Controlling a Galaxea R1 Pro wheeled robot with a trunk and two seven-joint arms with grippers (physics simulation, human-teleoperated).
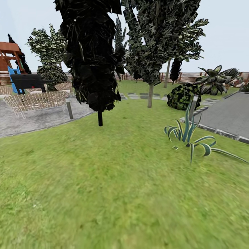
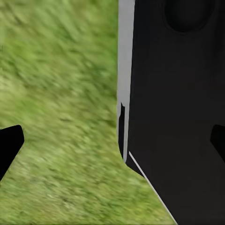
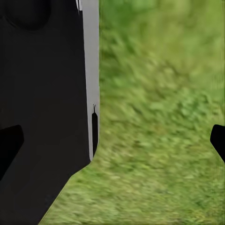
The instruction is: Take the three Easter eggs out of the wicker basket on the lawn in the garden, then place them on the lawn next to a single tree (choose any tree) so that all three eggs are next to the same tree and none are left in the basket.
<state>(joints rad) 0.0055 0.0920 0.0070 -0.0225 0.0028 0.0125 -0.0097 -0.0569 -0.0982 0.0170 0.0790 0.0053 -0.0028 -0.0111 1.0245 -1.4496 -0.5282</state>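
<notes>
The Easter eggs and the wicker basket are out of view. The lawn [image 1: 103, 180] spreads wide and green ahead in the head view. A tree [image 1: 150, 95] with a pale grey trunk and a green leafy canopy stands on the grass, far centre-right. My left gripper [image 2: 112, 143] is open over grass, with dark fingertips [image 2: 10, 145] at the frame's edges and nothing between them. My right gripper [image 3: 112, 143] is open over grass too and holds nothing. The robot's black body [image 2: 178, 117] sits beside each gripper.
An all-black tree [image 1: 99, 117] stands on the lawn at centre-left. A striped spiky plant [image 1: 188, 138] grows at the right. A grey patio [image 1: 34, 119] with wicker furniture and a short post [image 1: 70, 109] lies at the left. A paved slab [image 1: 224, 114], a bush [image 1: 183, 96] and a fence [image 1: 193, 76] lie farther right.
</notes>
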